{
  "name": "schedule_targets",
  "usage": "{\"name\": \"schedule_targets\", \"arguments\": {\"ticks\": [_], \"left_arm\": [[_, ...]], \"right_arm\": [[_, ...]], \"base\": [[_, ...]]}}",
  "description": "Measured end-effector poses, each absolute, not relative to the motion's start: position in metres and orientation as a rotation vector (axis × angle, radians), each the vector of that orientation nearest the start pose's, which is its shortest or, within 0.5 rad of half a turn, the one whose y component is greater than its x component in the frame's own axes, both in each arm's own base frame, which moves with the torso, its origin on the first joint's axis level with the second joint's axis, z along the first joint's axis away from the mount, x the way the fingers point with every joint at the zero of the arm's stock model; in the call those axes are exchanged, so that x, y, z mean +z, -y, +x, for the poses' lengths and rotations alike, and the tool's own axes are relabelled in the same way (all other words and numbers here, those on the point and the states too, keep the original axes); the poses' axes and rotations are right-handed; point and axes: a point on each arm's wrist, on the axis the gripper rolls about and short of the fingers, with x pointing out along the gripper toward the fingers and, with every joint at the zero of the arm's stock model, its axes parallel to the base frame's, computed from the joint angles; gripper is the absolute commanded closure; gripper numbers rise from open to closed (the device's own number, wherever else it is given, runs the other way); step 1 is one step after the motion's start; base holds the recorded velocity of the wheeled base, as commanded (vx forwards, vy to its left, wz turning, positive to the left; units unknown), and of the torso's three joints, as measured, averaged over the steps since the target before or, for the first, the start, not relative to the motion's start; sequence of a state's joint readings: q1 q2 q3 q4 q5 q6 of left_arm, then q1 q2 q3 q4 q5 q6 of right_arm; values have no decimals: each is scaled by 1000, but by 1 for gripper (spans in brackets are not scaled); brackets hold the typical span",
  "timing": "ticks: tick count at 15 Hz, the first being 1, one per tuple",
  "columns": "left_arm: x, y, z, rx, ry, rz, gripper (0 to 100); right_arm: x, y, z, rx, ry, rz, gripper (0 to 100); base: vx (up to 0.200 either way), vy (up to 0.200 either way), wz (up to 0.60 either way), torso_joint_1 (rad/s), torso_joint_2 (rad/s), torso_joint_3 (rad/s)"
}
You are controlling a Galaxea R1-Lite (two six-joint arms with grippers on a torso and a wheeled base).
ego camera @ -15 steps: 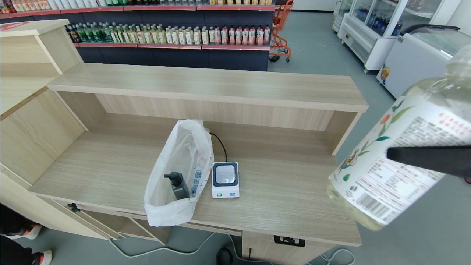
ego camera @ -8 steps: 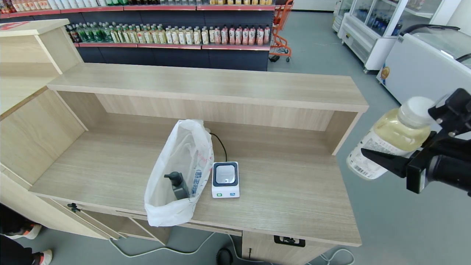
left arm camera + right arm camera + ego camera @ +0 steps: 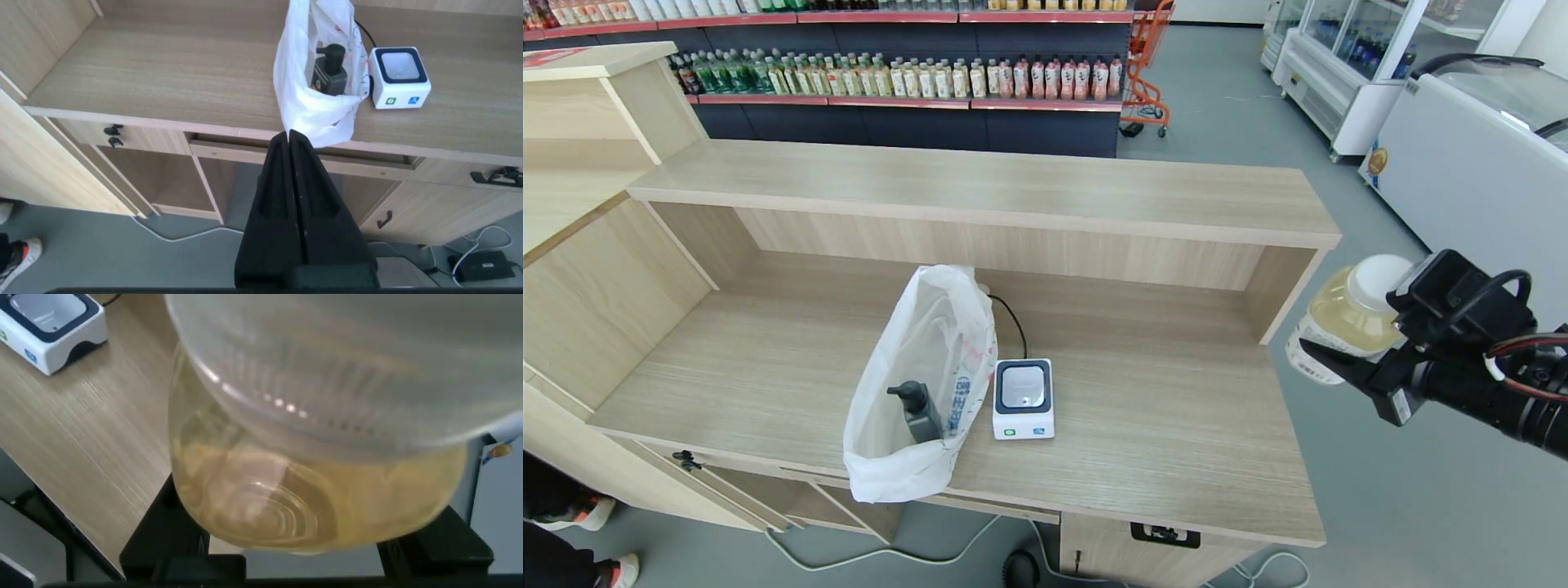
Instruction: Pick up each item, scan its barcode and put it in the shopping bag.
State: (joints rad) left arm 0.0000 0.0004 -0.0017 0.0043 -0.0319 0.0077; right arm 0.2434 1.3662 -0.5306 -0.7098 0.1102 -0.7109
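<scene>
Yellowish bottle (image 3: 1346,314), clamped in the right gripper (image 3: 1343,359), hangs beyond the desk's (image 3: 1176,425) right edge. Bring its barcode down facing the scanner (image 3: 1023,398).

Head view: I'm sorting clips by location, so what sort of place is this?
Probably a convenience store checkout: shelves of bottled drinks behind the wooden counter, a barcode scanner beside the shopping bag on it, and freezers along the right.

No print can be read: the marks on the shopping bag (image 3: 931,343) and the bottle (image 3: 1339,322) are too small.
</scene>
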Motion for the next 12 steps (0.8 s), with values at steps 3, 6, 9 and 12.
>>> {"name": "schedule_targets", "arguments": {"ticks": [3, 6, 9, 12], "left_arm": [[76, 1, -23, -32, -2, 8, 100], [75, 1, -23, -32, -3, 8, 100], [75, 1, -23, -33, -3, 8, 100], [76, 1, -23, -32, -2, 8, 100]], "right_arm": [[197, -54, 207, 390, -10, -733, 100], [196, -54, 207, 394, -13, -740, 100], [193, -54, 205, 399, -20, -742, 100], [189, -52, 200, 400, -31, -746, 100]], "base": [[0, 67, 0, 1, 2, 2], [0, 200, 0, -1, -1, 2], [0, 200, 0, 7, 9, 2], [0, 200, 0, 1, 1, 4]]}}
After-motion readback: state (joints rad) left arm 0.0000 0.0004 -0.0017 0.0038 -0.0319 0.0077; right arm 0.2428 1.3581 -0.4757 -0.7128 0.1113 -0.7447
